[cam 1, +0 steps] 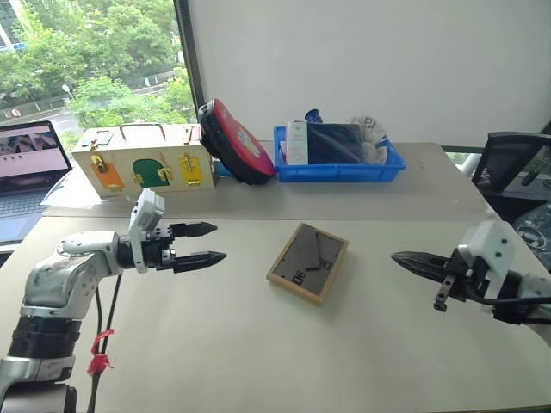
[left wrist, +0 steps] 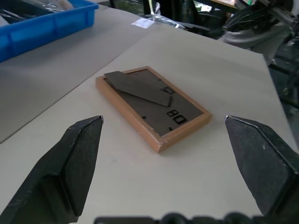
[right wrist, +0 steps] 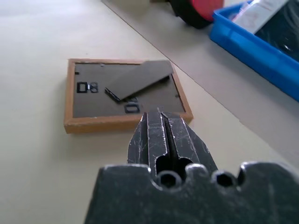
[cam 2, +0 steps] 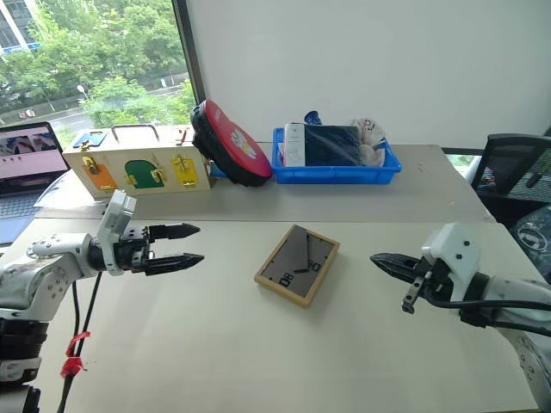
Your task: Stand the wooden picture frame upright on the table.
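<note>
The wooden picture frame [cam 1: 308, 262] lies flat, face down, near the middle of the beige table [cam 1: 258, 344]. Its dark grey back faces up, with the fold-out stand raised slightly off it. In the wrist views the picture frame [left wrist: 152, 105] [right wrist: 124, 93] lies ahead of each gripper. My left gripper [cam 1: 207, 243] hovers to the frame's left, pointing at it, open with nothing between its fingers. To the frame's right, my right gripper [cam 1: 398, 257] points toward it with its fingers [right wrist: 163, 135] shut and empty. Both grippers stay clear of the frame.
Along the back stand a cream wooden box [cam 1: 142, 161] with coloured doors, a red and black disc [cam 1: 234, 142] and a blue tray [cam 1: 337, 155] holding items. A laptop [cam 1: 26, 172] sits at far left. A black chair [cam 1: 508, 172] stands beyond the table's right edge.
</note>
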You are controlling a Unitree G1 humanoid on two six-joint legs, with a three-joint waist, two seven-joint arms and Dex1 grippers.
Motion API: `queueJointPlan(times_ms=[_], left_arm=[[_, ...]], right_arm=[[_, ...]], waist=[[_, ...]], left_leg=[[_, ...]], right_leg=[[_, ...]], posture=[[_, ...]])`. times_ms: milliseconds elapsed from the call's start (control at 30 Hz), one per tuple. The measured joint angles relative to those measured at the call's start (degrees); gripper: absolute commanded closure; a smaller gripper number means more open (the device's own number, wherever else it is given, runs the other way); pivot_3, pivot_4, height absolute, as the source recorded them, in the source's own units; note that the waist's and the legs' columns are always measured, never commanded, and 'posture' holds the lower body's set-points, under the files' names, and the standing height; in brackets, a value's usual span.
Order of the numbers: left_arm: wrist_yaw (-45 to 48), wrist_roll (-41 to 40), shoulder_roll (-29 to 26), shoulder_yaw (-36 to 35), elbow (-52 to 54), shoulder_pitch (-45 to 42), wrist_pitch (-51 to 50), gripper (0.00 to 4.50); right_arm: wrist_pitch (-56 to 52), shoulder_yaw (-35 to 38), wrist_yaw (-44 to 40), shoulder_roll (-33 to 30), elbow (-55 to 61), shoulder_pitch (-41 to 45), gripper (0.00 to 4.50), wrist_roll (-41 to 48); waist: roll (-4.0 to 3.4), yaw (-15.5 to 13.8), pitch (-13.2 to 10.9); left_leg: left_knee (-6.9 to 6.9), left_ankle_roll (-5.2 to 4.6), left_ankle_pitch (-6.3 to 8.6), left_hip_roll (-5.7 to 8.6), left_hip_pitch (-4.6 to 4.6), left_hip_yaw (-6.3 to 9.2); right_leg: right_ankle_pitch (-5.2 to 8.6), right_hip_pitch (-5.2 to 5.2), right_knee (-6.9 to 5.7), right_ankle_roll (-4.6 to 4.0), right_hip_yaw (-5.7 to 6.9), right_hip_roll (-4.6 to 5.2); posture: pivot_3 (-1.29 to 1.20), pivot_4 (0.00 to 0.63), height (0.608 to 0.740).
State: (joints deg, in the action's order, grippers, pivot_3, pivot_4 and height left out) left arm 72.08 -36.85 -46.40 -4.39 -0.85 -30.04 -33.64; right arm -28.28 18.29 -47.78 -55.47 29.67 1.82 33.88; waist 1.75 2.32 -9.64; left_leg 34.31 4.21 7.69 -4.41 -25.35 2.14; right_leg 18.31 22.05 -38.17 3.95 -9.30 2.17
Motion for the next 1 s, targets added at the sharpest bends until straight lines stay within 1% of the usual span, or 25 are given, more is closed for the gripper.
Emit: queueJointPlan(times_ms=[100, 367, 467, 533, 567, 667, 700, 767, 800, 833, 867, 900, 933, 1000], left_arm=[[-0.07, 1.54, 1.03, 0.85, -0.41, -1.82, 1.25, 0.0], [-0.67, 6.62, 5.64, 4.24, -4.8, -4.69, 6.22, 0.0], [0.49, 8.67, 7.58, 5.66, -10.13, -9.71, 8.64, 0.0], [1.42, 10.51, 8.26, 6.46, -14.14, -12.46, 11.23, 0.55], [1.49, 12.11, 8.85, 7.17, -16.61, -13.75, 12.83, 0.69], [0.15, 18.55, 12.47, 10.69, -27.27, -18.82, 18.71, 1.86], [-0.26, 20.74, 14.02, 12.04, -31.52, -20.44, 21.3, 2.17], [-0.6, 23.5, 17.55, 13.24, -38.81, -23.42, 25.13, 2.94], [-0.52, 24.16, 18.83, 13.52, -41.31, -24.52, 26.39, 3.2], [-0.39, 25.46, 20.2, 14.02, -44.41, -26.15, 28.19, 3.62], [-0.18, 26.24, 21.09, 14.43, -46.09, -27.15, 29.52, 3.89], [0.08, 27.75, 22.16, 14.81, -48.62, -28.53, 31.99, 4.31], [0.09, 28.3, 22.28, 15.06, -49.74, -28.98, 32.98, 4.47], [-0.89, 31.03, 22.84, 15.76, -54.26, -30.46, 36.65, 4.47]], right_arm=[[-1.59, -2.33, -0.17, -0.69, 0.42, 0.37, 4.47, -0.97], [-12.0, -2.21, 4.31, 0.28, 2.71, 2.89, 4.47, 3.63], [-15.98, -1.54, 7.12, 1.13, 4.24, 2.48, 4.47, 5.32], [-18.68, -1.59, 9.3, 2.31, 5.01, 1.52, 4.5, 5.86], [-19.58, -1.89, 10.28, 2.62, 4.99, 1.1, 4.5, 5.57], [-20.91, -4.68, 14.21, 4.53, 4.18, 0.91, 4.5, 2.94], [-20.87, -6.39, 15.58, 5.48, 3.24, 1.43, 4.5, 1.49], [-20.86, -8.96, 17.91, 7.73, 1.11, 2.75, 4.5, -1.1], [-20.86, -9.72, 18.67, 8.8, 0.39, 3.62, 4.5, -1.76], [-20.85, -10.59, 19.53, 9.78, -0.22, 4.61, 4.5, -2.51], [-20.84, -11.08, 20.08, 10.42, -0.52, 5.25, 4.5, -3.1], [-20.81, -11.8, 20.68, 11.05, -0.66, 6.06, 4.5, -3.94], [-20.79, -12.36, 20.82, 11.06, -0.75, 6.36, 4.5, -4.48], [-20.18, -13.94, 21.06, 11.11, -2.17, 6.55, 4.5, -6.98]], waist=[[0.0, -0.12, 0.0], [0.0, 0.01, 0.0], [0.0, -0.17, 0.0], [0.0, -0.24, 0.0], [-0.01, -0.26, 0.0], [0.0, -0.43, 0.0], [0.0, -0.42, 0.0], [0.0, -0.41, 0.0], [0.0, -0.41, 0.0], [0.0, -0.34, 0.0], [0.0, -0.26, 0.0], [0.0, -0.15, 0.0], [0.0, -0.04, 0.0], [0.0, 0.05, 0.0]], left_leg=[[0.07, 0.0, 0.0, 0.01, -0.07, 0.04], [0.16, 0.0, 0.0, 0.02, -0.14, 0.18], [0.35, 0.0, 0.0, 0.05, -0.29, 0.4], [0.42, -0.01, 0.01, 0.07, -0.37, 0.51], [0.43, -0.02, 0.01, 0.09, -0.38, 0.53], [0.54, -0.02, 0.0, 0.11, -0.44, 0.67], [0.55, -0.02, 0.0, 0.13, -0.48, 0.69], [0.58, -0.02, 0.0, 0.13, -0.59, 0.74], [0.59, -0.02, 0.0, 0.14, -0.7, 0.76], [0.6, -0.02, 0.0, 0.15, -0.74, 0.78], [0.59, -0.02, 0.0, 0.16, -0.75, 0.82], [0.57, -0.02, 0.0, 0.18, -0.75, 0.84], [0.57, -0.03, 0.0, 0.19, -0.74, 0.85], [0.56, -0.03, 0.0, 0.21, -0.73, 0.91]], right_leg=[[-0.01, 0.0, 0.01, 0.0, 0.04, 0.01], [-0.02, 0.01, -0.06, -0.01, 0.15, 0.01], [-0.02, -0.03, -0.06, -0.01, 0.38, 0.01], [-0.02, -0.04, -0.05, -0.01, 0.47, 0.01], [-0.02, -0.05, -0.06, -0.01, 0.48, 0.02], [-0.03, -0.07, -0.08, 0.0, 0.6, 0.02], [-0.04, -0.06, -0.08, 0.01, 0.61, 0.02], [-0.04, 0.02, -0.1, 0.01, 0.64, 0.02], [-0.04, 0.1, -0.12, 0.01, 0.66, 0.02], [-0.04, 0.14, -0.16, 0.01, 0.68, 0.02], [-0.04, 0.14, -0.17, 0.01, 0.71, 0.02], [-0.04, 0.15, -0.22, 0.01, 0.71, 0.03], [-0.04, 0.15, -0.25, 0.01, 0.72, 0.03], [-0.04, 0.14, -0.28, 0.01, 0.77, 0.03]], posture=[[0.0, 0.15, 0.735], [0.0, 0.15, 0.735], [0.0, 0.15, 0.735], [0.0, 0.15, 0.735], [0.0, 0.15, 0.735], [0.0, 0.15, 0.735], [0.0, 0.15, 0.735], [0.0, 0.15, 0.735], [0.0, 0.15, 0.735], [0.0, 0.15, 0.735], [0.0, 0.15, 0.735], [0.0, 0.15, 0.735], [0.0, 0.15, 0.735], [0.0, 0.15, 0.735]])
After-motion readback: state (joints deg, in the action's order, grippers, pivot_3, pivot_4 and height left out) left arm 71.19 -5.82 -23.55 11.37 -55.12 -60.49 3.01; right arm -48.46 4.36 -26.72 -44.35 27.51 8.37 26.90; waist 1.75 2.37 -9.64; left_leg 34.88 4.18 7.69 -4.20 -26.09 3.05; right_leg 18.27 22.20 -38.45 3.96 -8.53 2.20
